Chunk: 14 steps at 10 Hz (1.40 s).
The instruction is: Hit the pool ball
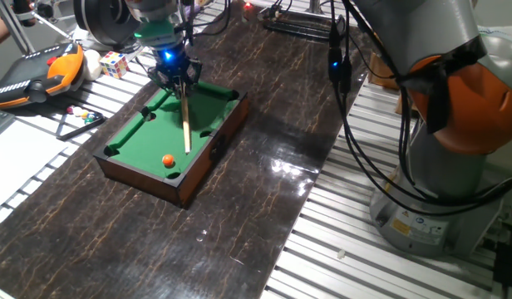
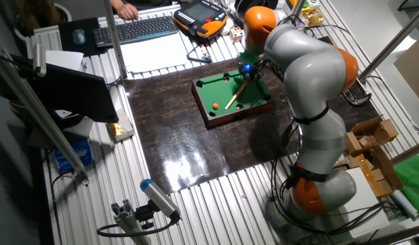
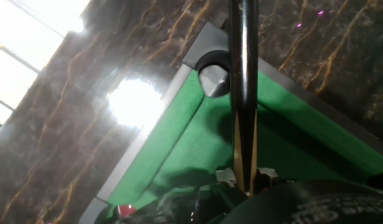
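Observation:
The miniature pool table [image 1: 127, 137] has green felt and a brown wooden frame and stands on the dark marble-patterned tabletop. It also shows in the other fixed view [image 2: 208, 101]. The tiny orange pool ball [image 1: 168, 161] lies on the felt near the near end, also visible in the other fixed view [image 2: 215, 106]. My gripper [image 1: 181, 83] hangs over the far end of the felt, slightly open around a wooden cue stick [image 1: 185, 124] that slants down. The cue tip rests a short way right of the ball, apart from it. In the hand view the cue [image 3: 244, 93] runs past a corner pocket [image 3: 215, 78].
A multicoloured puzzle cube [image 1: 115, 64] and an orange-black teach pendant [image 1: 40, 71] lie left of the pool table. A black triangle rack [image 1: 77, 123] lies by its left side. My arm's base [image 1: 439, 183] and cables [image 1: 347, 100] stand at the right. A keyboard [image 2: 145, 28] lies far back.

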### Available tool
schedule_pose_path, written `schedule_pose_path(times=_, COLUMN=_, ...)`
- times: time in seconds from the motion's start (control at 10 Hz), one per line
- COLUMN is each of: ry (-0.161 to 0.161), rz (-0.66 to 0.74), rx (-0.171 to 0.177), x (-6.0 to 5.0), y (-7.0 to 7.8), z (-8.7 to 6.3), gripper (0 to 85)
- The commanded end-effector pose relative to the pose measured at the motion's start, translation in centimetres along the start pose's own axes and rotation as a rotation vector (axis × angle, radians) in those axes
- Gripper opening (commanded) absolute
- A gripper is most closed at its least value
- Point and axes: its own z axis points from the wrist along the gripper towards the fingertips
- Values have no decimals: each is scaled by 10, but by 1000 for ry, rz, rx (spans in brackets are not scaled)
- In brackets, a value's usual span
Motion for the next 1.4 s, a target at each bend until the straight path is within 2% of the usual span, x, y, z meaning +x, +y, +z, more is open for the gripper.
schedule_pose_path(times=0.0, ry=-2, rz=-11, rx=2, x=1, y=1, z=0, gripper=270)
schedule_pose_path(times=0.2, ry=-18, rz=-21, rx=-1, x=3, y=6, z=5, gripper=340)
schedule_pose_path(times=0.3, ry=-38, rz=-32, rx=-2, x=2, y=7, z=7, gripper=387)
schedule_pose_path(times=0.4, ry=-40, rz=-38, rx=0, x=1, y=7, z=4, gripper=430)
schedule_pose_path(times=0.7, ry=-12, rz=-49, rx=0, x=7, y=4, z=-34, gripper=473)
schedule_pose_path(times=0.8, ry=13, rz=-96, rx=-20, x=10, y=2, z=-43, gripper=460)
schedule_pose_path(times=0.9, ry=26, rz=-161, rx=-31, x=13, y=-2, z=-50, gripper=400)
schedule_pose_path(times=1.0, ry=32, rz=-233, rx=-40, x=15, y=-6, z=-55, gripper=280)
schedule_pose_path(times=1.1, ry=68, rz=-298, rx=-83, x=15, y=-9, z=-60, gripper=150)
schedule_pose_path(times=1.2, ry=83, rz=-347, rx=-107, x=17, y=-12, z=-63, gripper=7)
schedule_pose_path(times=1.3, ry=91, rz=-396, rx=-105, x=19, y=-14, z=-67, gripper=7)
